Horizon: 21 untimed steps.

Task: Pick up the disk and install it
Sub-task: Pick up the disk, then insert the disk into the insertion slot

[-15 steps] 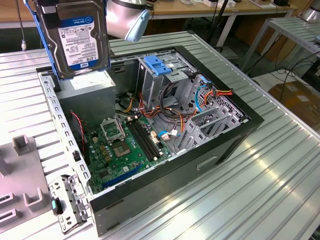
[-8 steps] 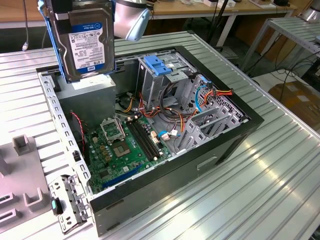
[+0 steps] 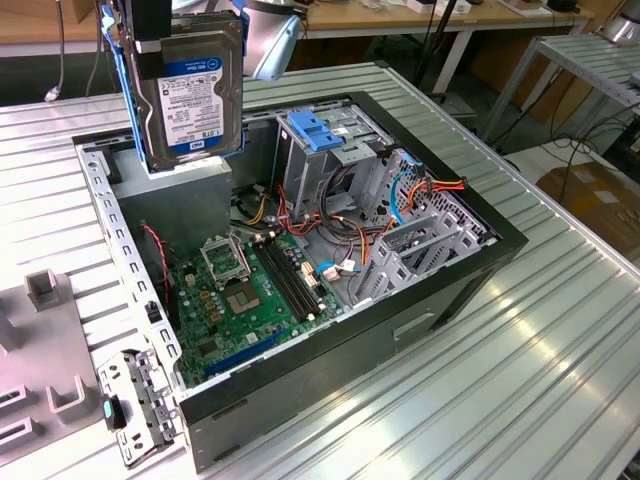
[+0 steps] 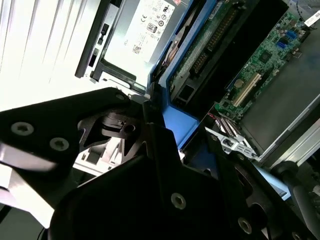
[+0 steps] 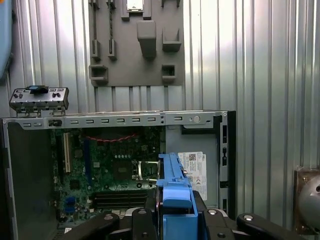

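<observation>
In the exterior view you see the gripper (image 3: 152, 42) closed on the disk (image 3: 195, 95). It holds the disk upright in the air, with the label toward the camera. The disk hangs above the open computer case (image 3: 500, 245), over the grey power supply box (image 3: 185, 200). The metal cage with the blue latch (image 3: 315, 130) stands near, on the exterior view's right. In the first wrist view the disk's blue side rail (image 5: 175, 185) sits between the black fingers (image 5: 142, 224), with the green board (image 5: 115, 165) beyond it.
</observation>
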Motion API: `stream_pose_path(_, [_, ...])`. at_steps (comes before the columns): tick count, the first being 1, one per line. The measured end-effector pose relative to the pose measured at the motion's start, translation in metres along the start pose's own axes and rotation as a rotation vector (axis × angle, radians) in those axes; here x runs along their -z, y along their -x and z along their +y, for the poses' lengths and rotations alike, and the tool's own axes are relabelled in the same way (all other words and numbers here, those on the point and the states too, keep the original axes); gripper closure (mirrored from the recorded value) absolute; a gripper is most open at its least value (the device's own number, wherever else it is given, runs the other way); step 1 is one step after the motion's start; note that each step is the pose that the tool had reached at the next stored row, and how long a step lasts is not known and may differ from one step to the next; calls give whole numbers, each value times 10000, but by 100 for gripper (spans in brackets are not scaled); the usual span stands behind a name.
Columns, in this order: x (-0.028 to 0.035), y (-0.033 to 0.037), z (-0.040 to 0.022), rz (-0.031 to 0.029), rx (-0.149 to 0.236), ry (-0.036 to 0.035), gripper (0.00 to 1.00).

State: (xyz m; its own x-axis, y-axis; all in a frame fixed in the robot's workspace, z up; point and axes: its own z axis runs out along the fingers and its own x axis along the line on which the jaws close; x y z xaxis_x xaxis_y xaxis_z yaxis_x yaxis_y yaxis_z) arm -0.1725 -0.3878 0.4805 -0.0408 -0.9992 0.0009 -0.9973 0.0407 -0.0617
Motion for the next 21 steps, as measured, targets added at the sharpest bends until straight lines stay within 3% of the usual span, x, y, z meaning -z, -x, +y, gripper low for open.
stream_pose_path(12, [-2, -1, 0, -2, -7, -2, 63])
stream_pose_path(21, [-2, -77, -3, -2, -6, 0, 63])
